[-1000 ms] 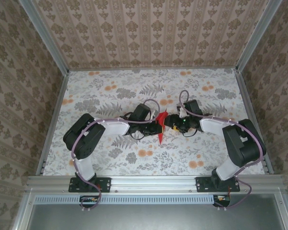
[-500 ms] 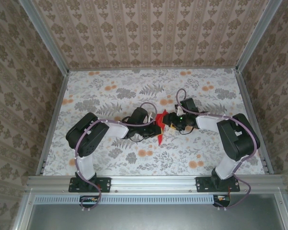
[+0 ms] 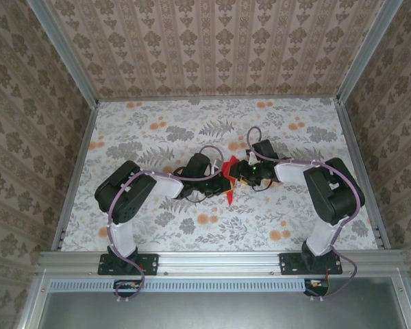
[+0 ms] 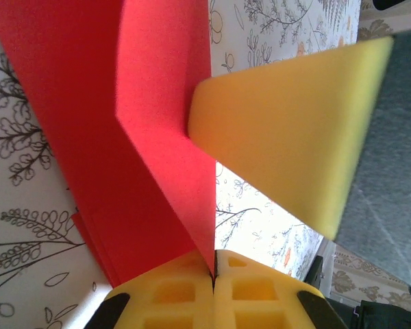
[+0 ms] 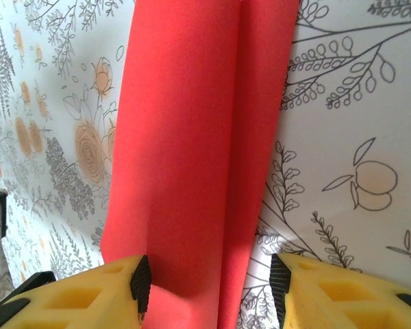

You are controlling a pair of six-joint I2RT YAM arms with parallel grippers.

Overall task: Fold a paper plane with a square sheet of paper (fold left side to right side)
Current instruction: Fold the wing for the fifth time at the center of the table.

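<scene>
The paper plane (image 3: 229,184) is a narrow, bright red dart folded lengthwise along a central crease, with its point toward the arm bases. One flap stands up, and its edge is pinched between the closed pads of the left end effector (image 4: 214,284). The body lies between the spread fingers of the right end effector (image 5: 209,291), touching one finger and just clear of the other.

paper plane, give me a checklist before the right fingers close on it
1. Left fingers pinching the paper plane: ok, shut on its red edge.
2. Right fingers on either side of it: ok.
3. Right fingers clamped: not ok, a gap shows on one side.
4. Centre crease running between the right fingers: ok.
5. Nose layers lined up: cannot tell.
</scene>
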